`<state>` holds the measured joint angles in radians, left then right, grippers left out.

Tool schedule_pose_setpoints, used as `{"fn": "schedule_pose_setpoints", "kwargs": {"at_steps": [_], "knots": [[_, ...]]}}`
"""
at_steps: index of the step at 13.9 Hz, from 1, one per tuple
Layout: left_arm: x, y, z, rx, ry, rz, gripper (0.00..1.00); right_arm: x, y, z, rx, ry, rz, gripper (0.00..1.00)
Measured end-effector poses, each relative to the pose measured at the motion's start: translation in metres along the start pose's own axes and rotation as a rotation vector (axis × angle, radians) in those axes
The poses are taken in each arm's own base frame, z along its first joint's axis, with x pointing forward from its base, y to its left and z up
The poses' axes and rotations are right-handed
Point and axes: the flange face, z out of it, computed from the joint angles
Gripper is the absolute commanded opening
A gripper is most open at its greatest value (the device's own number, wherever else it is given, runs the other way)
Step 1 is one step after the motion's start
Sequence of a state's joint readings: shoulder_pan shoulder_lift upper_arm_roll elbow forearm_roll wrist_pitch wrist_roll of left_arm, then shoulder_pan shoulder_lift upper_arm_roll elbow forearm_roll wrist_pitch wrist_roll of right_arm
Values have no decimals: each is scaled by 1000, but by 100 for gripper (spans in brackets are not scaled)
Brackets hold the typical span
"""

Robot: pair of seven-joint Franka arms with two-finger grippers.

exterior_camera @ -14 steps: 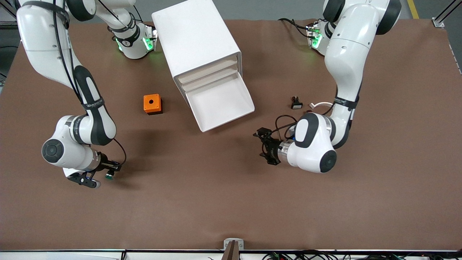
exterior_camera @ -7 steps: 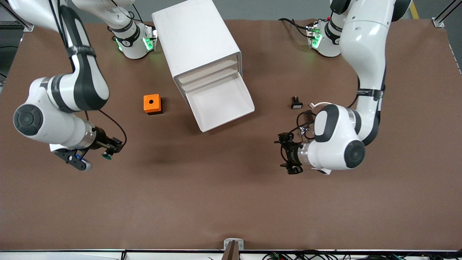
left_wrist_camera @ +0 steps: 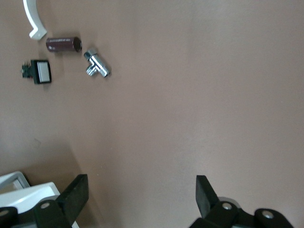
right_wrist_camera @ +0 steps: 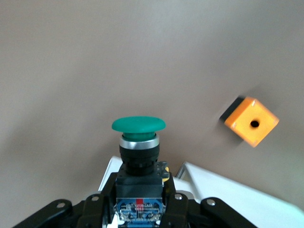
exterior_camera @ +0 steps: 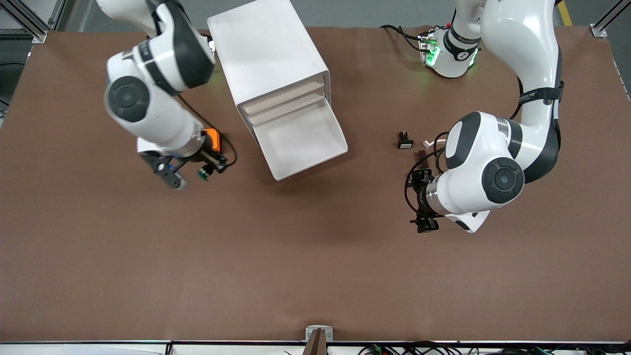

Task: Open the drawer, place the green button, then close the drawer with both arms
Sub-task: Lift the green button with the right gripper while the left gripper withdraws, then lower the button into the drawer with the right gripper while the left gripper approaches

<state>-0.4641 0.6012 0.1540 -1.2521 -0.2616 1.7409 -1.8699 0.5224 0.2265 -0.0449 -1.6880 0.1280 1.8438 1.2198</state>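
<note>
My right gripper [exterior_camera: 209,168] is shut on the button [exterior_camera: 202,173] and holds it above the table beside the orange cube. In the right wrist view the green cap [right_wrist_camera: 138,124] stands up from the dark body clamped in that gripper [right_wrist_camera: 138,197]. The white cabinet [exterior_camera: 266,54] has its lowest drawer [exterior_camera: 301,140] pulled out and empty. My left gripper [exterior_camera: 419,203] is open and empty over bare table toward the left arm's end; its spread fingers [left_wrist_camera: 71,195] show in the left wrist view.
An orange cube [exterior_camera: 213,138] with a round hole sits by the right gripper and shows in the right wrist view [right_wrist_camera: 251,121]. A small black part with a white face [exterior_camera: 405,142], a dark cylinder [left_wrist_camera: 63,43], a metal fitting [left_wrist_camera: 96,65] and a white clip [left_wrist_camera: 32,19] lie near the left arm.
The right arm has carried the button up from the table's front part to beside the orange cube, toward the drawer. The left gripper has drawn back from the drawer toward its own end.
</note>
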Motion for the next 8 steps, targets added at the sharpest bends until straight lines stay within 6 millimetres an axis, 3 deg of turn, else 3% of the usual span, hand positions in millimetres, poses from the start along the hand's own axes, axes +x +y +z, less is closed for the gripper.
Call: {"fn": "schedule_pose_setpoints", "kwargs": {"at_steps": [2, 5, 8], "knots": [[4, 0, -3, -1, 15, 66, 99, -37, -11, 16, 6, 7, 43, 0], [4, -5, -17, -11, 14, 158, 99, -78, -20, 44, 37, 19, 119, 0], [6, -7, -20, -5, 16, 342, 99, -125, -29, 72, 62, 23, 204, 0]]}}
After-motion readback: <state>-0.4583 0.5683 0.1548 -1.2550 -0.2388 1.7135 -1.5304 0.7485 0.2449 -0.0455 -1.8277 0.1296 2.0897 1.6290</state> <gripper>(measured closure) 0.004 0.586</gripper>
